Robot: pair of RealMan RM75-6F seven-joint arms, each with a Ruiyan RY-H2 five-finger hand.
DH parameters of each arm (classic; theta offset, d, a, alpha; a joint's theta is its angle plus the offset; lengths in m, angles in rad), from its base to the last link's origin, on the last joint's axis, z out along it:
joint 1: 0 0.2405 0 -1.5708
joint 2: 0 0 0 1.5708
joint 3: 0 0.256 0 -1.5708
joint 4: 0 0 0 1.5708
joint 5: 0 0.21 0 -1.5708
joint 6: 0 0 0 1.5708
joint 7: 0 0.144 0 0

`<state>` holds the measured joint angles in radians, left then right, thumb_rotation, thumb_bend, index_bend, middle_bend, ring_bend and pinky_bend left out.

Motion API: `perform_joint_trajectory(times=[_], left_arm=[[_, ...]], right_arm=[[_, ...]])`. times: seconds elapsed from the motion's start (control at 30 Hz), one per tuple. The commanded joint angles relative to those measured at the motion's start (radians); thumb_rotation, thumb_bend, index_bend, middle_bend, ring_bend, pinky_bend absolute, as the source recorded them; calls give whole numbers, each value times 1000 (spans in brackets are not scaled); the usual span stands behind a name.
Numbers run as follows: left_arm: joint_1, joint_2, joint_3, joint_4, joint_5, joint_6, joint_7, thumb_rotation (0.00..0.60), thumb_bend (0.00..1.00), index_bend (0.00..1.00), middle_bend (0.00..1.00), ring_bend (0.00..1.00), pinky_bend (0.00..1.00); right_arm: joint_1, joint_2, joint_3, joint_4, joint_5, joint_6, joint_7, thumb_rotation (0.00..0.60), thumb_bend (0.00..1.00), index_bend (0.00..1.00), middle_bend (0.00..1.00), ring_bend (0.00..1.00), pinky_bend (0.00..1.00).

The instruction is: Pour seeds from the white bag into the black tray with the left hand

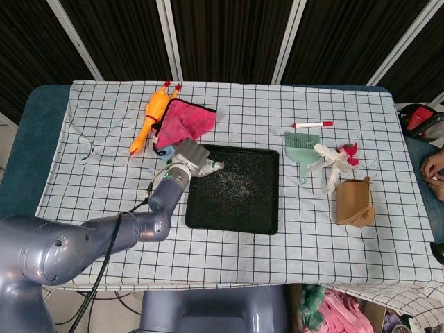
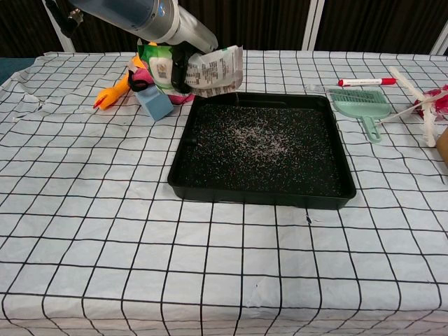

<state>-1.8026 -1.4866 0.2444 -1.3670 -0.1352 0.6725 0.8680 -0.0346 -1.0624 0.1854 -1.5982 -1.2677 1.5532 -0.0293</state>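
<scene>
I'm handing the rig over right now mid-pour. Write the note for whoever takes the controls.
Left hand: grips the white bag, held above the black tray's far-left corner, opening toward the tray.
Right hand: not in view.
Done: seeds already lie scattered across the tray floor, thickest around the middle.
Left: can't tell whether seeds remain in the bag; if so, tip it again over the tray, otherwise set it down on the cloth.
Nearby: blue block and pink cloth sit just left of the tray, close to the hand.
</scene>
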Motion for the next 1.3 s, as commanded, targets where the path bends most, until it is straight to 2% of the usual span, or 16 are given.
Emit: perform_joint_trajectory(times=[0.03, 0.2, 0.4, 0.5, 0.67, 0.8, 1.0, 1.17, 1.3], left_arm=[[24, 6, -31, -1, 43, 7, -28, 600, 719, 598, 599, 439, 522], [116, 29, -130, -5, 213, 0, -163, 600, 719, 597, 600, 439, 521], [273, 25, -270, 6, 503, 17, -398, 600, 717, 598, 600, 439, 521], [346, 10, -319, 28, 649, 36, -505, 600, 715, 595, 599, 439, 521], [439, -15, -398, 47, 812, 65, -681, 600, 711, 594, 599, 439, 516], [528, -37, -463, 47, 968, 121, -870, 600, 706, 590, 595, 439, 512], [638, -64, -498, 72, 1148, 211, -1104, 600, 702, 586, 591, 439, 512], [704, -83, -502, 116, 1256, 272, -1244, 600, 697, 584, 588, 437, 512], [766, -99, -497, 149, 1342, 362, -1354, 600, 692, 581, 588, 435, 511]], right_arm=[[-1, 1, 0, -1, -1, 2, 1, 600, 192, 250, 39, 146, 305], [-2, 0, 1, -1, -3, 7, 2, 600, 193, 250, 39, 146, 305], [-3, 1, -1, -4, -8, 8, 0, 600, 192, 250, 39, 146, 305], [-3, 2, 0, -6, -7, 9, -1, 600, 192, 250, 39, 147, 305], [-3, 0, 1, -5, -9, 13, -3, 600, 192, 251, 39, 146, 306], [-3, -1, 0, -5, -10, 14, -3, 600, 192, 251, 39, 147, 305], [-2, 0, -5, -8, -16, 9, -6, 600, 193, 251, 39, 146, 305], [0, -1, -6, -10, -18, 7, -13, 600, 192, 252, 40, 146, 305], [2, -3, -8, -12, -19, 5, -21, 600, 193, 253, 39, 146, 305]])
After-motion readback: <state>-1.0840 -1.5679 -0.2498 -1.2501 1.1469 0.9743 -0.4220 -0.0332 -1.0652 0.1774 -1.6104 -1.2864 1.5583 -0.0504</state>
